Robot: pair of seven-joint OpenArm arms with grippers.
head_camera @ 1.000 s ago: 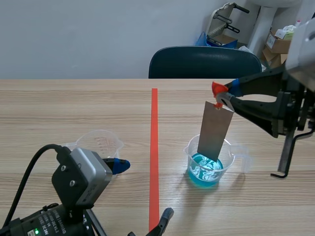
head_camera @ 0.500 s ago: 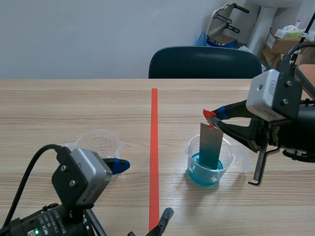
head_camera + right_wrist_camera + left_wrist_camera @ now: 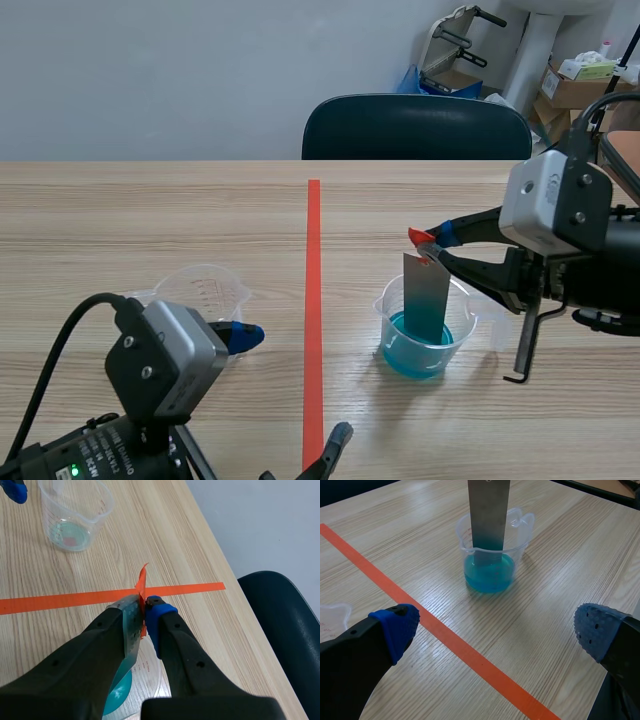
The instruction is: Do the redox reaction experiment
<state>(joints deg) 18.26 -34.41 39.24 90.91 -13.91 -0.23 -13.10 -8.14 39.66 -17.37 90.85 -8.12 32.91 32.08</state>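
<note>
A clear plastic beaker (image 3: 427, 325) (image 3: 492, 540) with blue liquid (image 3: 415, 342) (image 3: 488, 574) stands right of the red tape line. A grey metal strip (image 3: 427, 295) (image 3: 488, 515) (image 3: 129, 625) stands upright in it, its lower end in the liquid. My right gripper (image 3: 428, 246) (image 3: 142, 611) is shut on the strip's top, where an orange-red tab (image 3: 420, 238) (image 3: 141, 585) sticks out. A second beaker (image 3: 200, 292) (image 3: 75, 512), nearly empty, stands left of the line. My left gripper (image 3: 492, 625) is open low over the table, short of the blue beaker, holding nothing.
The red tape line (image 3: 313, 300) (image 3: 430, 625) runs down the table's middle. A dark chair (image 3: 415, 125) (image 3: 280, 620) stands behind the far edge. Boxes and equipment (image 3: 570, 80) sit at the back right.
The right gripper has lowered the metal strip into the blue beaker, its lower end now in the liquid. The left arm has not moved.
</note>
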